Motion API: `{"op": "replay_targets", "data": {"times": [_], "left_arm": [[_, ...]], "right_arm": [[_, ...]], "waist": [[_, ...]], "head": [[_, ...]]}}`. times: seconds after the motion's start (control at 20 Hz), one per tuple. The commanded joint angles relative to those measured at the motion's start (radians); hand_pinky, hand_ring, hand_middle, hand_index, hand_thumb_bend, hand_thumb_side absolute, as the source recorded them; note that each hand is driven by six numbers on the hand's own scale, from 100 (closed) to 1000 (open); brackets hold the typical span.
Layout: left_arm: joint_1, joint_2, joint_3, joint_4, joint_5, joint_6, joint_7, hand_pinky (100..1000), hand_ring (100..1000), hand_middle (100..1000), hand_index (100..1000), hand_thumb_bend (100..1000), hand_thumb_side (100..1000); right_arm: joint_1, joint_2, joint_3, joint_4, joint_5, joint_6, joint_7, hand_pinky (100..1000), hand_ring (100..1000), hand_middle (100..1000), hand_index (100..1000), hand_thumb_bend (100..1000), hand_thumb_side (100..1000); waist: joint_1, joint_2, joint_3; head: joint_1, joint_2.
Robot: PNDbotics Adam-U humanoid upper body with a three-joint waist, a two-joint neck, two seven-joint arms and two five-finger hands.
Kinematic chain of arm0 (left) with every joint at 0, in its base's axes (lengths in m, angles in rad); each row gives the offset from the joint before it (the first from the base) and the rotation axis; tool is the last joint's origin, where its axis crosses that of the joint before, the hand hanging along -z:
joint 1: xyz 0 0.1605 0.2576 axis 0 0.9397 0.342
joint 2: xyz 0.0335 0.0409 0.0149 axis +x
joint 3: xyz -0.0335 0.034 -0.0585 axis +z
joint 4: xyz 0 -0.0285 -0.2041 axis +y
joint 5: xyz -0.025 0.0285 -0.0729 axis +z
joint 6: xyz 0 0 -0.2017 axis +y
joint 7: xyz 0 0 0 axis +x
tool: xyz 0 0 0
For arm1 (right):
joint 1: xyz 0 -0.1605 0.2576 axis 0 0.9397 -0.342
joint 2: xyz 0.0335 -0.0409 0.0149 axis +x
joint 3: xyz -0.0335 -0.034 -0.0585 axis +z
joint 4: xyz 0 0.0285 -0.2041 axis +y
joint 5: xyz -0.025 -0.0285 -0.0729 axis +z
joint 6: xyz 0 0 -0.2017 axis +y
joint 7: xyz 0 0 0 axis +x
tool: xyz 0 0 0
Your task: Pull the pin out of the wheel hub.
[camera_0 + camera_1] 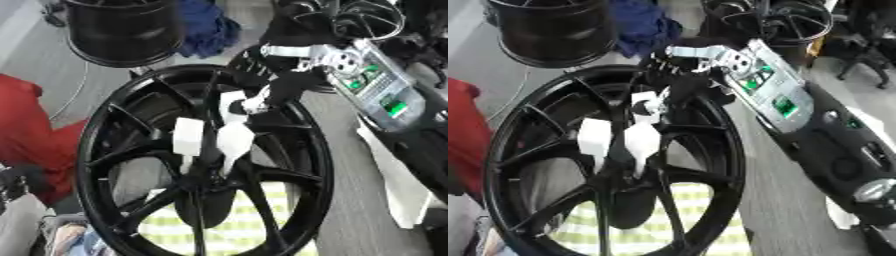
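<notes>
Wheel: a big black spoked wheel [105, 130] lies nearly flat in the middle, its hub [206, 175] low in the centre.
Pin: cannot be told apart; two white pieces [187, 136] sit on the spokes just above the hub.
Right hand: the right hand [262, 97] reaches in from the upper right over the rim, its fingers curled at a small white part just above and right of the white pieces; what they clamp on cannot be told.
Left hand: not seen.
Around: a second black wheel [122, 30] at upper left, blue cloth [210, 27] beside it, red fabric [31, 130] at the left edge, a green-and-white checked cloth [236, 230] under the wheel.
</notes>
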Motion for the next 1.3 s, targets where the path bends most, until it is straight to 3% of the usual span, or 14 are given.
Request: {"op": "replay_targets", "data": {"times": [0.05, 0.8, 0.85, 0.9, 1.05, 1.3], "left_arm": [[-0.010, 0.023, 0.003, -0.017, 0.002, -0.010, -0.005, 691, 673, 621, 781, 100, 866], [-0.011, 0.023, 0.002, -0.017, 0.001, -0.011, -0.005, 692, 672, 621, 782, 100, 867], [-0.012, 0.023, 0.002, -0.017, 0.000, -0.012, -0.005, 692, 672, 621, 782, 100, 867], [-0.012, 0.024, 0.001, -0.017, 0.000, -0.012, -0.005, 692, 672, 621, 782, 100, 866], [-0.014, 0.024, 0.000, -0.016, 0.000, -0.014, -0.005, 692, 672, 621, 782, 100, 867], [-0.018, 0.026, -0.002, -0.015, -0.001, -0.018, -0.005, 692, 672, 621, 782, 100, 866]], "right_arm": [[-0.021, -0.009, -0.012, 0.011, 0.018, -0.006, 0.005, 768, 792, 752, 883, 449, 348], [-0.026, 0.010, -0.009, 0.044, 0.069, -0.027, 0.055, 765, 776, 728, 840, 352, 234], [-0.027, 0.012, -0.008, 0.046, 0.072, -0.028, 0.060, 765, 776, 728, 840, 352, 234], [-0.028, 0.015, -0.008, 0.048, 0.075, -0.029, 0.063, 764, 775, 724, 835, 283, 316], [-0.032, 0.022, -0.008, 0.054, 0.089, -0.029, 0.055, 763, 774, 720, 828, 232, 353], [-0.038, 0.035, -0.002, 0.066, 0.103, -0.034, 0.057, 760, 765, 700, 804, 200, 335]], "waist": [[0.006, -0.009, 0.001], [0.004, -0.007, 0.008], [0.003, -0.006, 0.009], [0.003, -0.005, 0.011], [0.001, -0.003, 0.018], [0.000, 0.001, 0.027]], "head": [[-0.001, -0.003], [-0.004, -0.003], [-0.005, -0.003], [-0.005, -0.003], [-0.008, -0.005], [-0.013, -0.006]]}}
